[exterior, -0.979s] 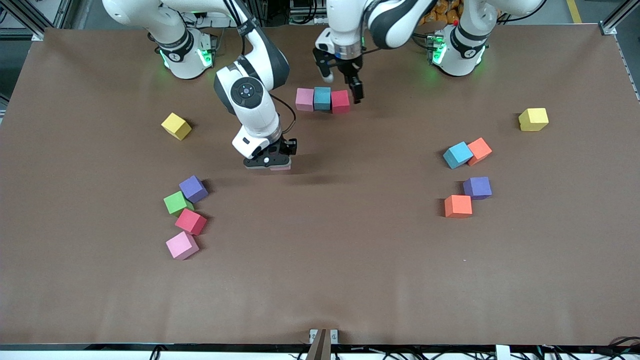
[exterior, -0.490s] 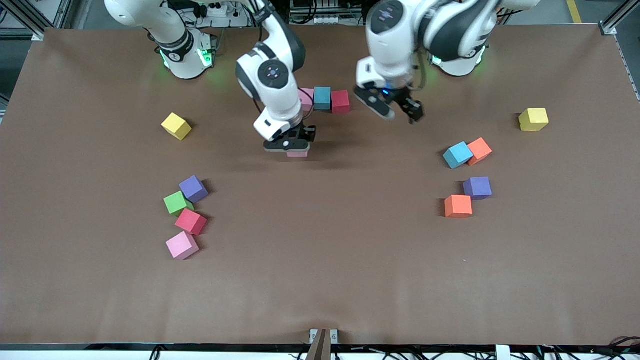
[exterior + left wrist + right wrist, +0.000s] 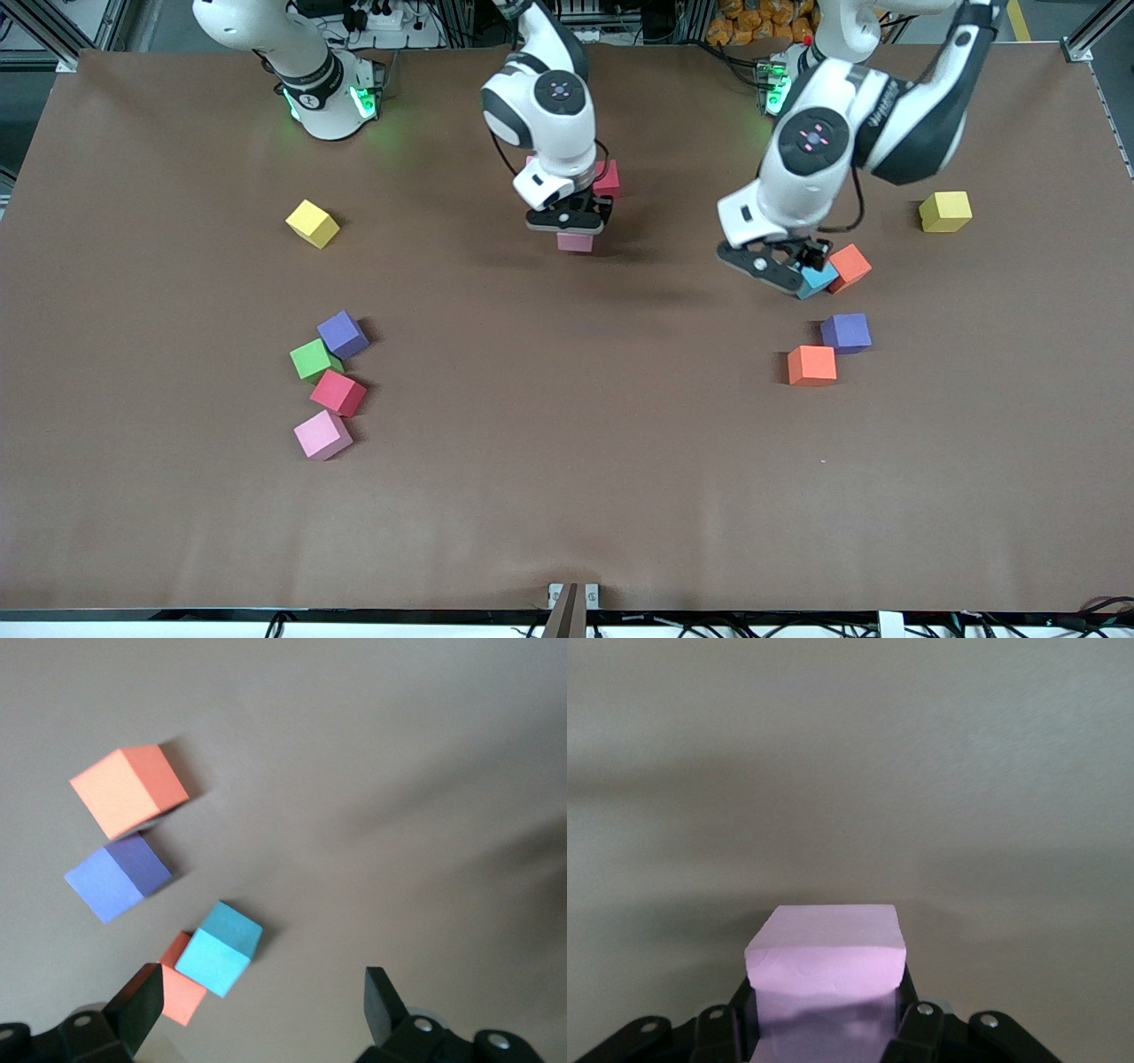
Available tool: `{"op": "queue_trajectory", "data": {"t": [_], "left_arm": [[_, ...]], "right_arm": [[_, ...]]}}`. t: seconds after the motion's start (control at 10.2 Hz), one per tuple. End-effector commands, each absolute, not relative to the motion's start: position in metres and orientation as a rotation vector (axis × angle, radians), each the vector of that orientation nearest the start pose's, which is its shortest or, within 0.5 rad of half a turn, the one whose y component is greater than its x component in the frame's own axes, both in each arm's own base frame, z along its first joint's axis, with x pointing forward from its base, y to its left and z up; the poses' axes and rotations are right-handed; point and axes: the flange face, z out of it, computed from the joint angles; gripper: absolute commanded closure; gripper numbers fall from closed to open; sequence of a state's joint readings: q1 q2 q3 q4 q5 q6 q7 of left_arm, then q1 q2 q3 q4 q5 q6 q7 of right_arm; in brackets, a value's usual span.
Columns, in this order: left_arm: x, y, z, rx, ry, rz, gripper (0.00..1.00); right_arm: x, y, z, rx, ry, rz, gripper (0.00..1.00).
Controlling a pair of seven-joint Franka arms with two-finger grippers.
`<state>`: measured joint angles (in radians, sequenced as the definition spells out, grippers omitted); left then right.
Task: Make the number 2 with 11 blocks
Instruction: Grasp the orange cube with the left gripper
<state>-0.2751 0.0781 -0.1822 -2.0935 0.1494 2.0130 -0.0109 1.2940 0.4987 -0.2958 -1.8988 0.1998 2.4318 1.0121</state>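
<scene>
Right jaws (image 3: pixel 571 232) clamped on a pink block (image 3: pixel 827 950), held in the air over the bench (image 3: pixel 567 496) just beside the crimson block (image 3: pixel 609 177) near the arms' bases. Left jaws (image 3: pixel 780 270) spread wide, empty, hanging over the light blue block (image 3: pixel 219 948) that touches an orange block (image 3: pixel 851 266) toward the left arm's end. Nearer the front camera than that pair, a purple block (image 3: pixel 846 332) touching a second orange block (image 3: pixel 811 365). Toward the right arm's end, a cluster: purple block (image 3: pixel 342 334), green cube (image 3: pixel 313 360), crimson block (image 3: pixel 337 392) and pink block (image 3: pixel 322 434), each touching or just beside the next. Two yellow cubes apart from the rest, one (image 3: pixel 312 222) toward the right arm's end, one (image 3: pixel 945 211) toward the left arm's. No finished digit on the bench; only the start of a row near the bases, mostly hidden by the right arm.
</scene>
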Motion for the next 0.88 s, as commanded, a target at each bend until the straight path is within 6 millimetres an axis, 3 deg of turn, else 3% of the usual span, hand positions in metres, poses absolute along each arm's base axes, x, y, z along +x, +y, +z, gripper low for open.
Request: {"op": "queue_trajectory", "data": {"t": [0.0, 0.29, 0.49, 0.69, 0.78], "left_arm": [[0.516, -0.211, 0.359, -2.955, 0.689, 0.145, 0.00], [0.555, -0.167, 0.331, -3.037, 0.527, 0.037, 0.00], [0.580, -0.138, 0.325, -3.108, 0.367, 0.041, 0.00], [0.594, -0.135, 0.309, -3.135, 0.290, 0.059, 0.00], [0.609, -0.129, 0.305, -3.132, 0.269, 0.045, 0.00]], "right_arm": [[0.328, 0.562, 0.242, -3.077, 0.189, -0.038, 0.77], [0.318, 0.570, 0.233, -3.049, 0.170, 0.002, 0.78], [0.314, 0.570, 0.226, -3.056, 0.162, 0.020, 0.78], [0.305, 0.572, 0.216, -3.071, 0.144, 0.044, 0.78], [0.302, 0.573, 0.214, -3.078, 0.138, 0.054, 0.78]]}}
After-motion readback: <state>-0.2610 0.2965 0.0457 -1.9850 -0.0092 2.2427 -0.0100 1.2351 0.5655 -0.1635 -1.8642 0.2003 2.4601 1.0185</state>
